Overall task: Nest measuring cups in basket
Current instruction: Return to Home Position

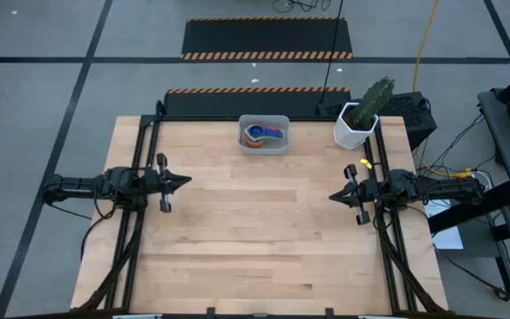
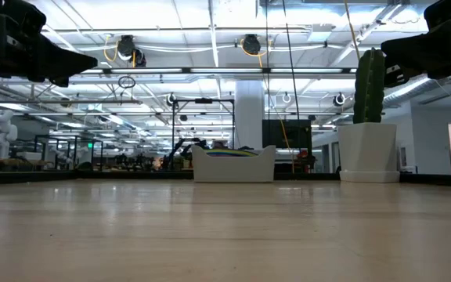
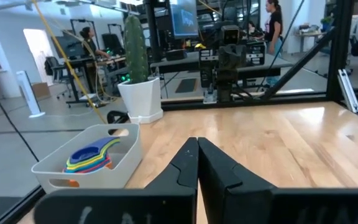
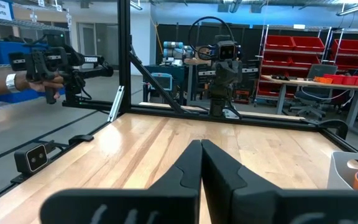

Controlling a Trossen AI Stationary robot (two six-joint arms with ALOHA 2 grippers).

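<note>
The light grey-blue basket [image 1: 264, 135] sits at the table's far edge, near the middle; it also shows in the low view [image 2: 234, 165] and left wrist view [image 3: 92, 165]. Inside it the measuring cups [image 1: 264, 134] lie nested in one stack, blue on top with yellow, orange and green rims showing [image 3: 92, 157]. My left gripper [image 1: 187, 182] is shut, raised above the table's left side. My right gripper [image 1: 332, 195] is shut, raised above the right side. Both are far from the basket.
A white faceted pot with a green cactus [image 1: 361, 120] stands at the far right corner, right of the basket. A small yellow object [image 1: 365, 164] lies near the right arm's base. The wooden tabletop [image 1: 264, 239] stretches between the arms. A person's hand [image 4: 42, 84] shows beyond the table.
</note>
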